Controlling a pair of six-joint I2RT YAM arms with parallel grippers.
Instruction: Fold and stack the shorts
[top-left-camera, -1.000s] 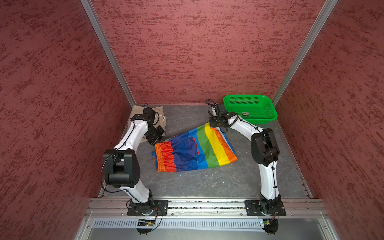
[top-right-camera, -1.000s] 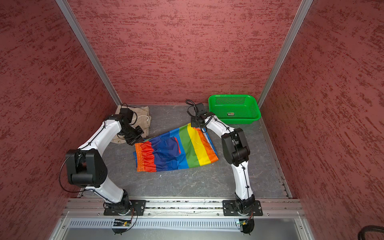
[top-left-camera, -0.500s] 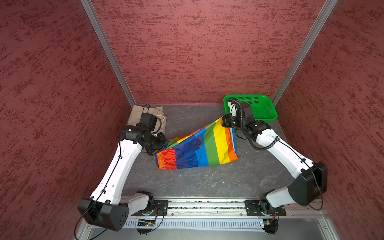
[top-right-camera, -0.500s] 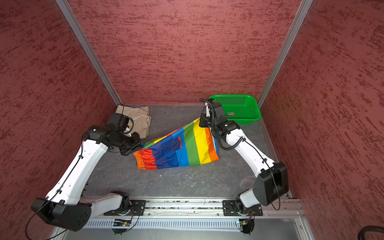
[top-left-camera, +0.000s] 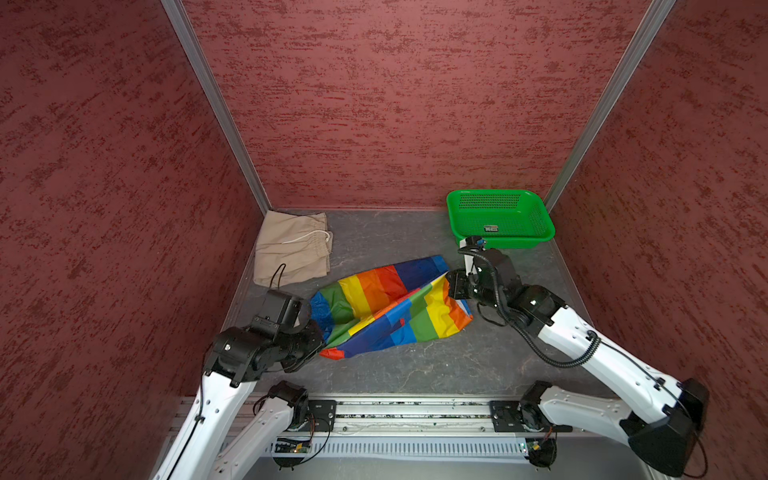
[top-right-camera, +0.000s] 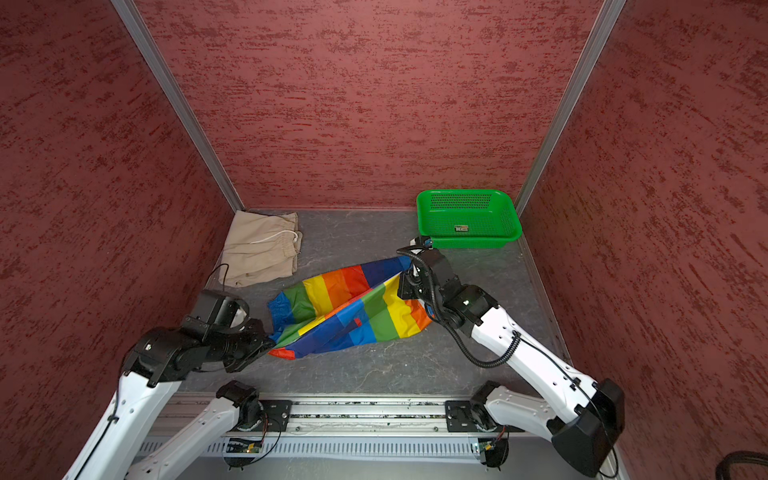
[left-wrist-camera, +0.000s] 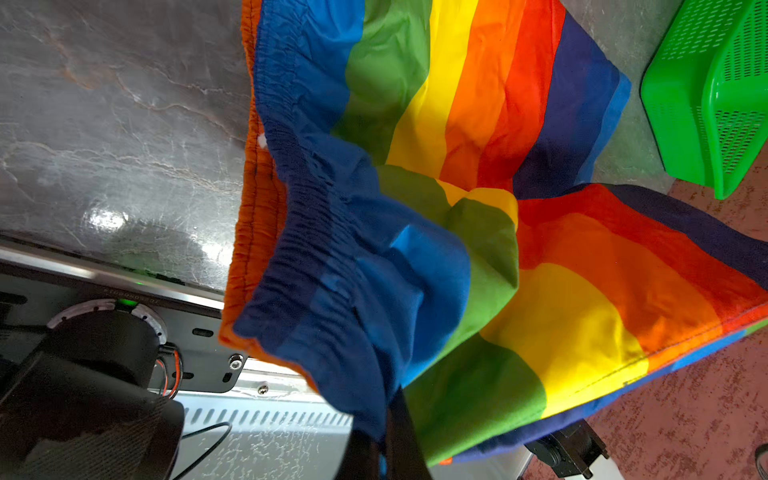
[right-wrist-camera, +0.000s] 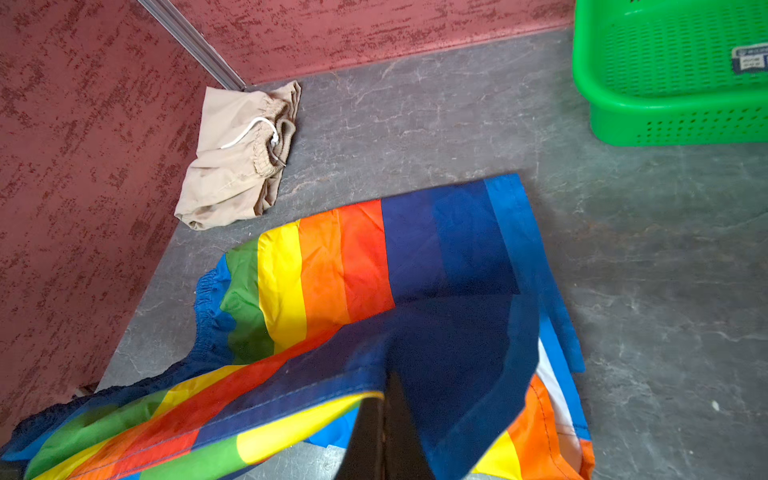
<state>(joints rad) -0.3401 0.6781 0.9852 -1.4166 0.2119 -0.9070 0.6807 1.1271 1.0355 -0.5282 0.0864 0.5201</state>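
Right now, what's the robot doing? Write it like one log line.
phase: folding | left gripper: shut on rainbow-striped shorts, waistband end | right gripper: shut on hem end | beige shorts: folded, back-left corner

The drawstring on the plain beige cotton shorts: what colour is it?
White drawstring, clearest in the right wrist view.

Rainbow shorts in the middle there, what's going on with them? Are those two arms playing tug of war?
Not quite: two robot arms are folding them. The left gripper is shut on the waistband end of the rainbow shorts, and the right gripper is shut on a leg hem. Together they hold one layer up off the table. The beige shorts lie folded in a far corner, so nothing is stacked yet. The green basket stands apart.
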